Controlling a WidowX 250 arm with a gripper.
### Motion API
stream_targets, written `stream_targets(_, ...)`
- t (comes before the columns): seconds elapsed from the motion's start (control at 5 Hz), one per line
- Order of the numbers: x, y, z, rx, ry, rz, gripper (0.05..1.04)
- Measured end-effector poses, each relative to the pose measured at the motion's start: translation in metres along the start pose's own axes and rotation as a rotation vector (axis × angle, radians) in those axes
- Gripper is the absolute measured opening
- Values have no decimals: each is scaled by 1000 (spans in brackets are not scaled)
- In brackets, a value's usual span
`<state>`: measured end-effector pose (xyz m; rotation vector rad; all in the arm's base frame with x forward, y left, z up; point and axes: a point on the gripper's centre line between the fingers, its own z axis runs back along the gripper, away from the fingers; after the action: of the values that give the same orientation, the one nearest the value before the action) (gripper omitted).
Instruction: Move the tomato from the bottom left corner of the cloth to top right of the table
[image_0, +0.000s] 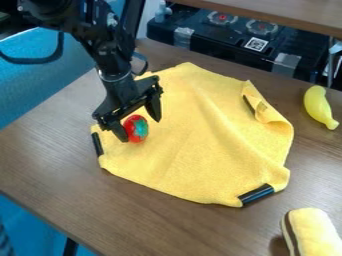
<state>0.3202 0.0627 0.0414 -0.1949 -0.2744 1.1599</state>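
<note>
Past the gripper (139, 130), up and to its right, I can see a square black-and-white code label (256, 43). The jointed black robot arm (110, 55) slants down from the upper left, the gripper's fingers spread apart, with the round red tomato with a green top (135, 129) at their tips, on the soft yellow cloth (200, 135).

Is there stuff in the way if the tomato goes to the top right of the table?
Yes, a little. The folded corner of the yellow cloth pokes up on the way from the tomato. A banana also lies on that side of the table. Lifting the tomato high might help.
</note>
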Motion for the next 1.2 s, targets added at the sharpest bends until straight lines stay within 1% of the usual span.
stream_targets(0.2,0,1,-4,-1,13,1,700)
stream_targets(0.4,-1,0,-4,-9,20,-26,654)
stream_targets(0.6,-7,-4,-3,-27,41,-66,630)
stream_targets(0.8,-26,-31,4,-59,64,-272,626)
stream_targets(1.0,-56,-80,21,-136,65,-521,626)
stream_targets(1.2,-97,-118,18,-139,127,-647,626)
